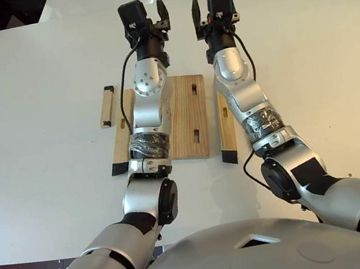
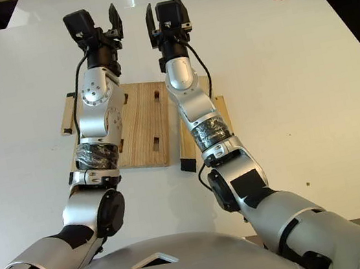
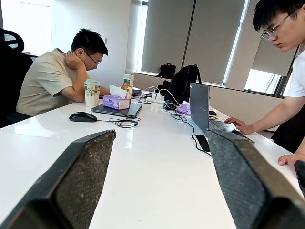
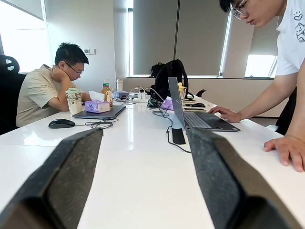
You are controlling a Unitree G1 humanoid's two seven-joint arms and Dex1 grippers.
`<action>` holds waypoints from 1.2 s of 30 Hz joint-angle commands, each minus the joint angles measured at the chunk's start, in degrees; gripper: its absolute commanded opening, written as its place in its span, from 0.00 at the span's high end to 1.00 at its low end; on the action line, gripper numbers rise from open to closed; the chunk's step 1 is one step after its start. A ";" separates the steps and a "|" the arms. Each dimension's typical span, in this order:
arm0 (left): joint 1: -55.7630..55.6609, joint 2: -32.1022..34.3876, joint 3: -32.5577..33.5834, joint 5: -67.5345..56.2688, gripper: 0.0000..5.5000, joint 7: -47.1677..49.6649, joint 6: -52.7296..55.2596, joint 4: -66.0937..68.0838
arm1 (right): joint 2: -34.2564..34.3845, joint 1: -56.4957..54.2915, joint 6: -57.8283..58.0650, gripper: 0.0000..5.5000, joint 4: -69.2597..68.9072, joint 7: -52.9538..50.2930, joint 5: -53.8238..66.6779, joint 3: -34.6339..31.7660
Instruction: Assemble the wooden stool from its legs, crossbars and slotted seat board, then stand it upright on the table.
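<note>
White desk point(image 1: 34, 97) carries the slotted seat board point(image 1: 187, 116) — stiff, light, we judge, best pinched at an edge — legs point(image 1: 227, 133) beside it, left gripper point(image 1: 151, 19) and right gripper point(image 1: 215, 15) beyond it, open, empty.

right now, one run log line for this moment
stage: unassembled | left gripper: open, empty | right gripper: open, empty | seat board: lying flat | legs: flat beside board
</note>
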 commanded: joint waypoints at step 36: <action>-6.35 -0.84 -0.62 2.05 0.45 3.68 -7.13 9.23 | 4.83 -2.81 2.82 0.41 3.82 -1.48 4.30 -0.19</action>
